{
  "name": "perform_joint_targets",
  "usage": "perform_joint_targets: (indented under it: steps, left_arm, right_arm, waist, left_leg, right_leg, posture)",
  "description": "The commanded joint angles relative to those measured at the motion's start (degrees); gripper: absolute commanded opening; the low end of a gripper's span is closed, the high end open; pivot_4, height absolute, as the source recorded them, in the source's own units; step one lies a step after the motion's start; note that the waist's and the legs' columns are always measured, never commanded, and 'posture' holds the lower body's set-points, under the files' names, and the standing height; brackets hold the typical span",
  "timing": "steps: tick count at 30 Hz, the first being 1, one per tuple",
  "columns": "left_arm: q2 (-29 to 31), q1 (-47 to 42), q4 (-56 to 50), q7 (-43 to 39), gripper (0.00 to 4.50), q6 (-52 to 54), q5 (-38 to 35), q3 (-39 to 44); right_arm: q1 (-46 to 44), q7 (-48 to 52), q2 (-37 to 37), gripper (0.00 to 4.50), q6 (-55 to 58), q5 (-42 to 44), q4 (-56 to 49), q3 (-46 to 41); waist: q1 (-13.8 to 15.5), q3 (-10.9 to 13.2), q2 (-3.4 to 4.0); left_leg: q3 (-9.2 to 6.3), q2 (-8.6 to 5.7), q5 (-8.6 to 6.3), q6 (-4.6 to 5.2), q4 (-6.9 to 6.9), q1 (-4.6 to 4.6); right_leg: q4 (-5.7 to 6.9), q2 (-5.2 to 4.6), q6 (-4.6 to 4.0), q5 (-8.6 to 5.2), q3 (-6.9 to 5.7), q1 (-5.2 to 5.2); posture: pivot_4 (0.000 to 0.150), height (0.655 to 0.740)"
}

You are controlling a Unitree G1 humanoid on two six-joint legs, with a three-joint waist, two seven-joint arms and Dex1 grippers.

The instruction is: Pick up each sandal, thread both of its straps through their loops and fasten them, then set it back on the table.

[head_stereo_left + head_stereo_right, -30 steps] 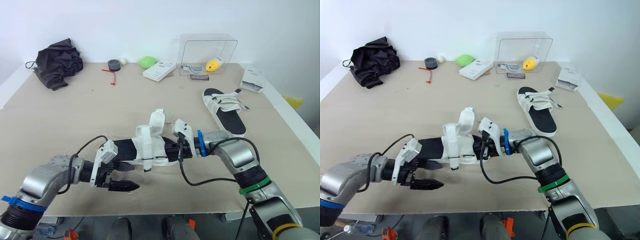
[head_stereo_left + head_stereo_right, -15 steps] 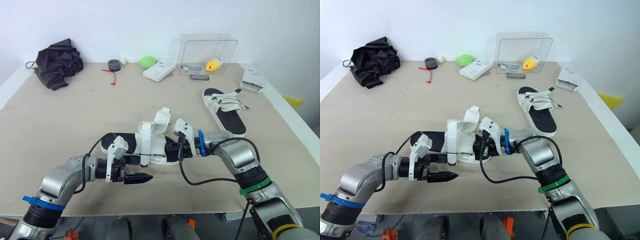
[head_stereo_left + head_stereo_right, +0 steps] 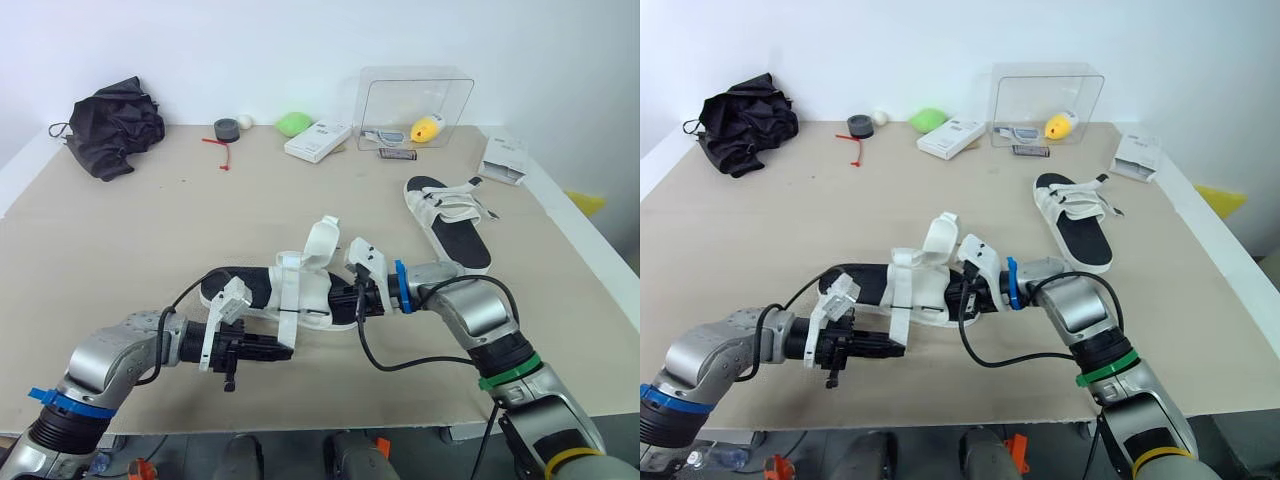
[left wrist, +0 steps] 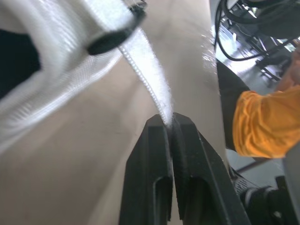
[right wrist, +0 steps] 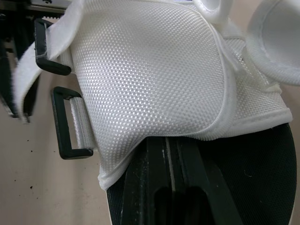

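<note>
Though light, likely flops at the strap (image 4: pixel 146 74), so handles best with left gripper (image 4: pixel 168 123) pinched shut on its tip and right gripper (image 3: pixel 343 302) clamped on the sandal (image 3: pixel 312 292).

Black cloth bundle (image 3: pixel 115 125) at ten o'clock on the table (image 3: pixel 150 230), tape roll (image 3: pixel 228 129) at eleven, clear box (image 3: pixel 415 100) at one holding perhaps a yellow toy (image 3: pixel 427 130).
</note>
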Motion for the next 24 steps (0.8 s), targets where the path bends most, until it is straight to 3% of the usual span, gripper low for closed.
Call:
perform_joint_targets:
  steps: [1, 7, 11, 17, 24]
  left_arm:
    - [2.6, -0.66, -3.6, -3.28, 0.03, 5.46, -7.19, 2.66]
    - [8.71, -3.59, -6.93, -8.69, 0.03, 16.55, -23.65, 8.38]
    - [9.37, -6.25, -6.01, -8.24, 0.03, 19.4, -29.43, 10.6]
    - [-4.32, -17.61, 10.79, 14.37, 0.03, 22.34, -28.93, 12.57]
    - [-14.39, -25.12, 26.67, 30.58, 0.03, 25.22, -27.47, 16.9]
  right_arm:
    - [1.31, -1.0, -0.59, 0.0, 1.21, -2.29, 3.18, 1.61]
    - [0.91, -0.97, -0.46, 0.0, 0.77, -2.44, 3.8, 1.72]
    - [0.9, -0.99, -0.34, 0.0, 0.46, -2.51, 3.99, 1.76]
    - [0.66, -1.07, 0.06, 0.0, -0.05, -2.62, 4.59, 1.77]
    - [0.81, -1.43, 0.1, 0.0, 0.0, -2.66, 4.33, 1.59]
  waist:
    - [-0.05, 0.0, -0.01]
    - [-0.12, 0.03, -0.03]
    - [-0.14, 0.04, -0.04]
    - [0.01, 0.05, -0.08]
    - [-0.32, 0.04, -0.09]
  left_leg:
    - [0.0, 0.01, 0.0, 0.0, -0.01, 0.0]
    - [-0.01, 0.02, 0.0, 0.0, -0.04, 0.01]
    - [-0.03, 0.03, 0.0, 0.0, -0.02, 0.02]
    - [-0.16, 0.01, 0.01, 0.01, 0.02, 0.03]
    - [-0.21, -0.12, 0.02, 0.03, -0.01, -0.02]
  right_leg:
    - [0.0, 0.01, 0.0, 0.0, 0.0, 0.0]
    - [0.0, 0.02, -0.04, -0.03, -0.02, -0.02]
    - [0.0, 0.02, -0.05, -0.03, -0.04, -0.03]
    - [0.0, 0.07, -0.07, -0.02, -0.11, 0.03]
    - [0.0, 0.1, 0.39, 0.3, 0.01, 0.0]
  posture:
    - [0.15, 0.74]
    - [0.15, 0.74]
    - [0.15, 0.74]
    - [0.15, 0.74]
    - [0.15, 0.74]
